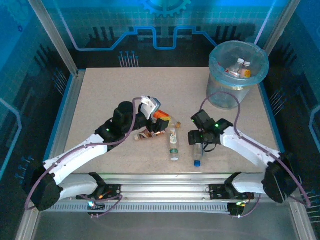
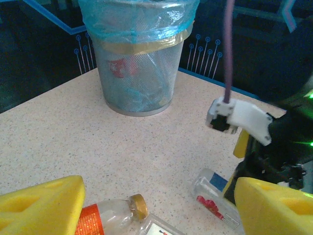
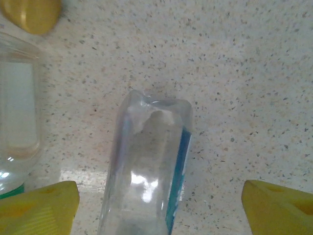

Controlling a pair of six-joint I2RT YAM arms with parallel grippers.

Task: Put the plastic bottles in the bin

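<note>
The bin stands at the far right of the table with two bottles lying inside it; in the left wrist view the bin is straight ahead. My left gripper is open at mid-table, high over a bottle with an orange label and gold cap. That bottle is seen between the yellow fingers, close to the left one. My right gripper is open, straddling a clear bottle with a blue label; both fingers stand apart from it.
More bottles lie on the table: a clear one with a green band, a crushed one, and one with a red and blue label beside my right arm. The two grippers are close together.
</note>
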